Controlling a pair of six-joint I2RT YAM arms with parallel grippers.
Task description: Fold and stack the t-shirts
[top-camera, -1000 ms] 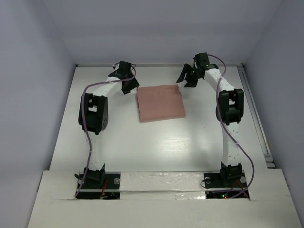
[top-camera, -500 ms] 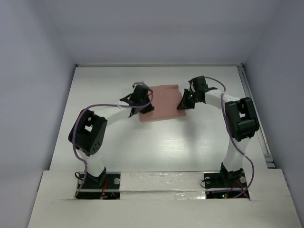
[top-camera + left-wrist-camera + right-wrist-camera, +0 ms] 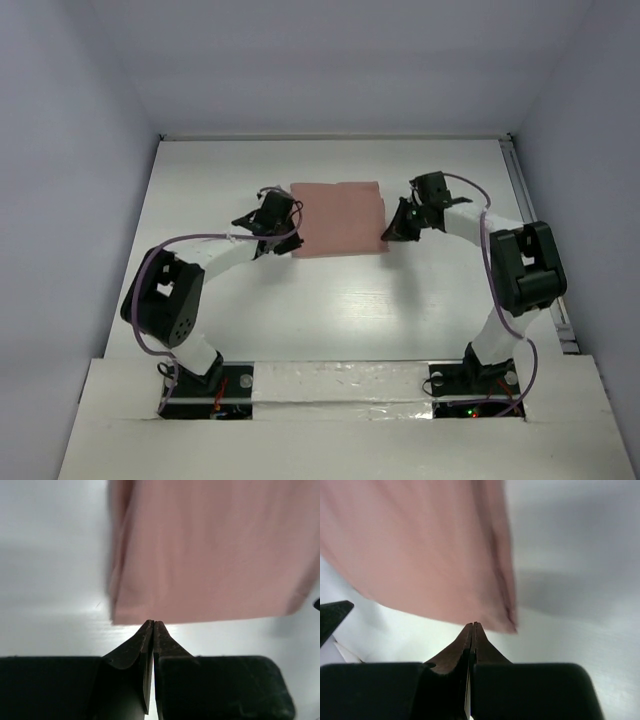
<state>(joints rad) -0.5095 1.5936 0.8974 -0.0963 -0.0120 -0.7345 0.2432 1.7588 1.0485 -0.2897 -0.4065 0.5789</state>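
Pressed together and empty at the folded t-shirt's (image 3: pixel 338 218) near corners, the left fingers (image 3: pixel 134 652) and right fingers (image 3: pixel 487 655) could snag it, undoing the fold.

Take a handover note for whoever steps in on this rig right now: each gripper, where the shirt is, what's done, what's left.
Left gripper: shut, tips by the near left corner of the dusty-pink fabric t-shirt. No cloth is pinched.
Right gripper: shut, tips by the near right corner. Also empty.
Shirt: lies flat on the white table, between the two arms.
Done: folded to a neat rectangle.
Left: any last fold and the stacking. No other shirt in view.
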